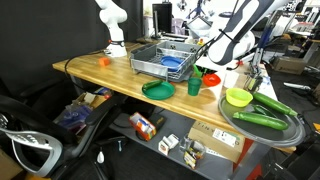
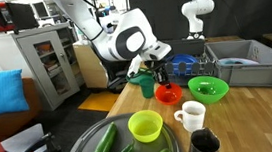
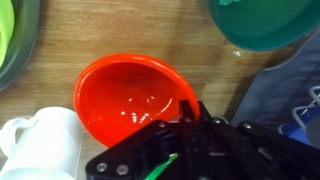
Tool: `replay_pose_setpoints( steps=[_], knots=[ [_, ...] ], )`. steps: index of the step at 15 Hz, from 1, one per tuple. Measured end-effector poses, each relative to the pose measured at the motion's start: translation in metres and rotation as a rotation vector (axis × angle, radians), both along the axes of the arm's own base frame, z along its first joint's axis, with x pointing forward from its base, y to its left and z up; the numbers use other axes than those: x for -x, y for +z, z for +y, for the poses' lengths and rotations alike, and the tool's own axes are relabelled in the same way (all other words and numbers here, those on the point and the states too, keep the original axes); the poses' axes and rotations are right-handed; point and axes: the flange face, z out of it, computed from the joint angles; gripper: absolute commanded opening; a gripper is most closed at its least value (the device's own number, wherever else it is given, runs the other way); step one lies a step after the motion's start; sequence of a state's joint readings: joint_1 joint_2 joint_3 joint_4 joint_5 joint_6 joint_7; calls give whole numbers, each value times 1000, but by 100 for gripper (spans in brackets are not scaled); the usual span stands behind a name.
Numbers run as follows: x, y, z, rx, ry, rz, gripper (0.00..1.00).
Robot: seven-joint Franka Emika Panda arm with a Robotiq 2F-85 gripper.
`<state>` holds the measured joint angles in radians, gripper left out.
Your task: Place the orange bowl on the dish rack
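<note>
In an exterior view a wooden table (image 1: pixel 100 68) crosses the middle of the frame. The dish rack (image 1: pixel 150 62) stands on it at centre, with blue items inside. Just below the rack are a green dish (image 1: pixel 157 89) and a dark green cup (image 1: pixel 194 86), and the orange bowl (image 1: pixel 209 78) sits just right of the cup. The white arm (image 1: pixel 235 30) reaches in from the upper right, with its gripper (image 1: pixel 204 68) right at the bowl, jaws too small to read. Farther right are a yellow-green bowl (image 1: pixel 238 97) and a round dark tray (image 1: pixel 292 133) of green vegetables (image 1: pixel 260 120)
</note>
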<state>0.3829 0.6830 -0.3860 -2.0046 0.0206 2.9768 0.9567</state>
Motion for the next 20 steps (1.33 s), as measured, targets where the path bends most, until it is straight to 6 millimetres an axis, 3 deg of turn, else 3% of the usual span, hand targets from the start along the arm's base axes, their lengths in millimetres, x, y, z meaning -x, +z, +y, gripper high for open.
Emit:
replay_pose_setpoints(
  steps=[5, 12, 17, 20],
  knots=[
    [0, 38, 16, 108, 34, -55, 2],
    [-10, 110, 60, 109, 159, -269, 2],
    [-11, 138, 111, 133, 395, -316, 2],
    [-10, 136, 149, 154, 565, -283, 8]
  ],
)
